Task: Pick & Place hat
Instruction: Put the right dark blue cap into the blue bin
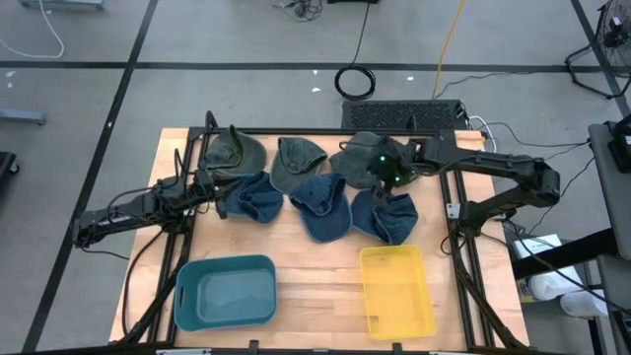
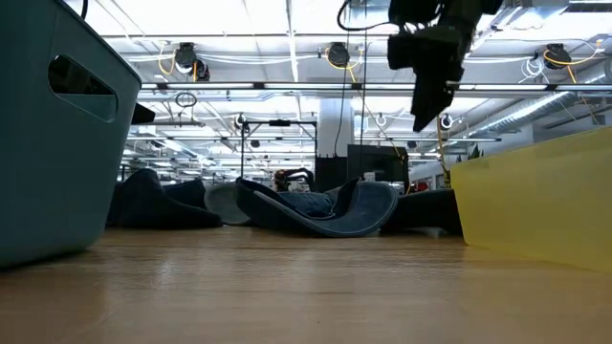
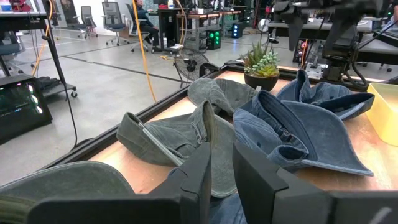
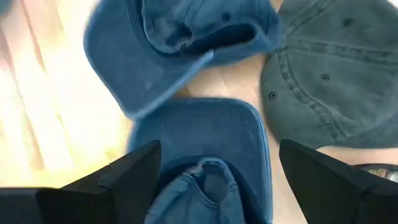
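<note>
While the right gripper (image 4: 214, 171) hovers with jaws spread, a blue hat (image 4: 199, 162) lies directly beneath them.

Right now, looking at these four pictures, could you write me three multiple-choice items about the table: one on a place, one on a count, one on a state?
1. Where does the yellow bin stand compared with the teal bin?
A. on the right arm's side
B. on the left arm's side
C. inside it

2. How many bins are on the table?
A. one
B. two
C. four

3. How is the right tool?
A. shut on a hat
B. open above a blue hat
C. resting in the yellow bin

Key: 1 A, the high view shows it on the right arm's side. 2 B, only those two show. 3 B, the right wrist view shows its fingers spread, holding nothing.
</note>
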Robot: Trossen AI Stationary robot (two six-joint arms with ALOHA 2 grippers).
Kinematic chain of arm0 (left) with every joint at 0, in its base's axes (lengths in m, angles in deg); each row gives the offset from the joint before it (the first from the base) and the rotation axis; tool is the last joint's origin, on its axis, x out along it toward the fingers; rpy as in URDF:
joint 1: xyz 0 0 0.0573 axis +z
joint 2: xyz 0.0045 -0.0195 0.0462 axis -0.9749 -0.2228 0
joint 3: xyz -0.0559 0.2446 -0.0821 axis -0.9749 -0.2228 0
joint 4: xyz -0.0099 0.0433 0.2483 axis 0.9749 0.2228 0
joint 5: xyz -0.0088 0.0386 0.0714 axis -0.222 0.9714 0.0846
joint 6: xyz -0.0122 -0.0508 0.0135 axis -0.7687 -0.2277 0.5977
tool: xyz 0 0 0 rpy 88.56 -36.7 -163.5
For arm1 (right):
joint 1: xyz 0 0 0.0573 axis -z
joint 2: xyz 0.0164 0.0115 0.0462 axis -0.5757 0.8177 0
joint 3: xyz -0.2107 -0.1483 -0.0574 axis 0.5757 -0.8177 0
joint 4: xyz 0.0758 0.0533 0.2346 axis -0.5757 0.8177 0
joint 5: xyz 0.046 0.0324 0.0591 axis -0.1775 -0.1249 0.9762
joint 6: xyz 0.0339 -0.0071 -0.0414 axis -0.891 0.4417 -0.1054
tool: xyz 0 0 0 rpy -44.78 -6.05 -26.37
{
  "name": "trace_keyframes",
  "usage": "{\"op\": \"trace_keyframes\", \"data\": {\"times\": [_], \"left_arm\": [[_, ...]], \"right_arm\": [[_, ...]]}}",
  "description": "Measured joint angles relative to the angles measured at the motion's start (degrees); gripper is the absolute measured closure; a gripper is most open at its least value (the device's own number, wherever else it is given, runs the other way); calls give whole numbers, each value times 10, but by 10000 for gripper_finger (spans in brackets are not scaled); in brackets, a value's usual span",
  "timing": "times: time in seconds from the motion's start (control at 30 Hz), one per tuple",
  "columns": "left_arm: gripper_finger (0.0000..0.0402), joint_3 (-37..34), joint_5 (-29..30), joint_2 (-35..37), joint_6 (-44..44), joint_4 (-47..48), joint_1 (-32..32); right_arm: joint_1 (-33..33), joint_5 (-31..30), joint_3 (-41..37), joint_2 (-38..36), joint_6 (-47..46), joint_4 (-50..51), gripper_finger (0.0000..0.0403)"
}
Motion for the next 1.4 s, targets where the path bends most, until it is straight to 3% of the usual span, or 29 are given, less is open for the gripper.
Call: {"op": "trace_keyframes", "data": {"times": [0.17,0.6,0.93,1.17,1.4], "left_arm": [[327,0,0,0,0,0,0],[327,0,0,0,0,0,0],[327,0,0,0,0,0,0],[327,0,0,0,0,0,0],[327,0,0,0,0,0,0]], "right_arm": [[7,0,-46,-2,48,-38,85],[45,-2,-137,-1,47,-129,85],[72,1,-149,49,42,-164,85],[79,69,-149,90,40,-168,85],[87,97,-149,110,32,-188,86]]}}
